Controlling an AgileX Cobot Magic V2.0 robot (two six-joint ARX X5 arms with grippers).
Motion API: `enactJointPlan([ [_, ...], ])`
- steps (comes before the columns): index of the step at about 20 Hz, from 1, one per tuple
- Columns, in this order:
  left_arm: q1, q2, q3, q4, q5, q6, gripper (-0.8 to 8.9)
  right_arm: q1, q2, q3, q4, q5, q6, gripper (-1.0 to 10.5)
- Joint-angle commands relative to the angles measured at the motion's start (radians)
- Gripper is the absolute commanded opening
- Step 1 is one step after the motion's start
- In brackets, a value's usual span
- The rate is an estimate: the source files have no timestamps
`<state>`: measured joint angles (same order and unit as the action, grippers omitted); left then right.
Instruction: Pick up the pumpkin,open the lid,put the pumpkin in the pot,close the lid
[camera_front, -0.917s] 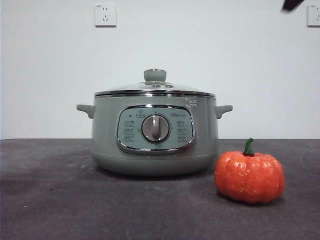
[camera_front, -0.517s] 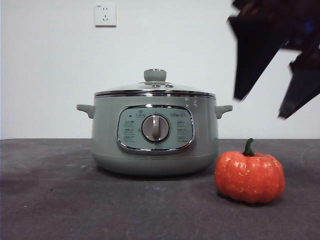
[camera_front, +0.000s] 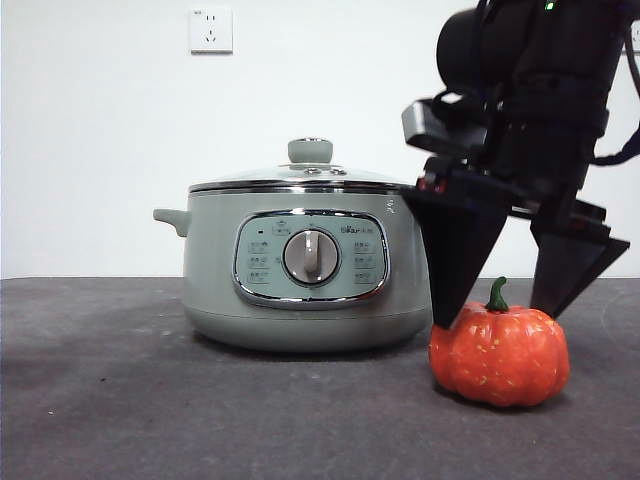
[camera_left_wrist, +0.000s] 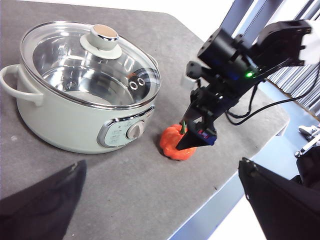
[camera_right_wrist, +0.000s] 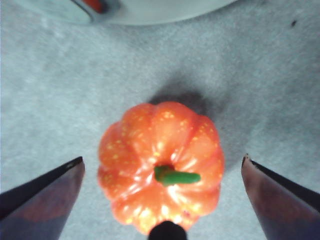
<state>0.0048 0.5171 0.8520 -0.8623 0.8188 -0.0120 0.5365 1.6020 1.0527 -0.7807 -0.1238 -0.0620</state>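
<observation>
Right tool (camera_right_wrist: 162, 170) straddles pumpkin (camera_right_wrist: 161, 162) with spread jaws.

We see the pot (camera_front: 308, 270) and pumpkin (camera_front: 499, 352) level and close from a low front camera at table height, obliquely from above and farther off by the left wrist camera, and the pumpkin, very near, with just the pot's edge, straight down from the right wrist camera.

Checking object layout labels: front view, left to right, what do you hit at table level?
Pot with the lid on top → right gripper, fingers open astride the pumpkin → pumpkin on the table.
</observation>
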Motion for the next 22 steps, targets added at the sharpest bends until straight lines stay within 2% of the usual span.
enactJointPlan([
  [1,0.001,-0.001,0.002,0.008,-0.001,-0.006,7.52,0.002,0.036,0.000,0.013,-0.001,0.012,6.9],
  [3,0.001,-0.001,0.003,0.008,-0.001,-0.007,7.52,0.002,0.056,-0.001,0.015,-0.001,0.013,6.8],
  [4,0.001,-0.001,0.002,0.008,-0.001,-0.007,7.52,0.002,0.060,-0.001,0.015,-0.001,0.016,6.0],
  [6,0.001,-0.001,0.002,0.008,-0.002,-0.006,7.52,0.002,0.060,-0.001,0.015,-0.009,0.024,3.0],
  [7,0.001,-0.001,0.002,0.008,-0.002,-0.007,7.52,0.002,0.060,-0.001,0.006,-0.024,0.027,0.7],
  [8,0.001,-0.001,0.002,0.008,-0.002,-0.007,7.52,0.002,0.060,-0.001,-0.004,-0.036,0.027,-0.1],
  [14,0.001,0.011,0.003,0.019,-0.021,-0.011,7.51,0.002,-0.021,-0.001,-0.034,-0.035,0.038,-0.1],
  [17,0.000,0.065,0.006,0.056,-0.079,-0.011,7.51,0.002,-0.163,-0.001,-0.055,-0.035,0.040,-0.1],
  [22,-0.068,0.200,0.008,0.224,-0.086,-0.049,7.51,0.002,-0.472,0.000,-0.055,-0.034,0.063,-0.1],
])
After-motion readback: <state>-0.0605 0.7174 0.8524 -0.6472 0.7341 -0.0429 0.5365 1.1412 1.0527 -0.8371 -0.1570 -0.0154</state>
